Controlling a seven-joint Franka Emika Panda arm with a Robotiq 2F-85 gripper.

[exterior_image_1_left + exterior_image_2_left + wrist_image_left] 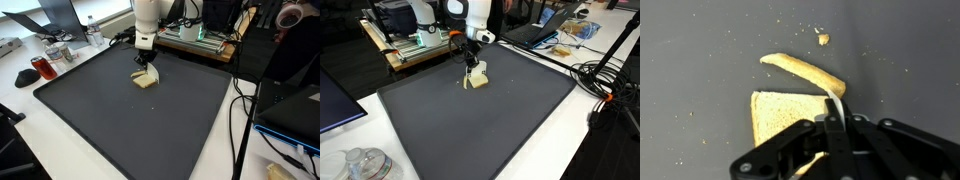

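Directly beneath end effector (833,122), bread slice (775,116)

Mat (120,120) lies bare around the bread (146,81); cables (238,120) crowd one edge.

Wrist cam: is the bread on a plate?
No, the bread lies straight on the dark mat, with no plate under it.
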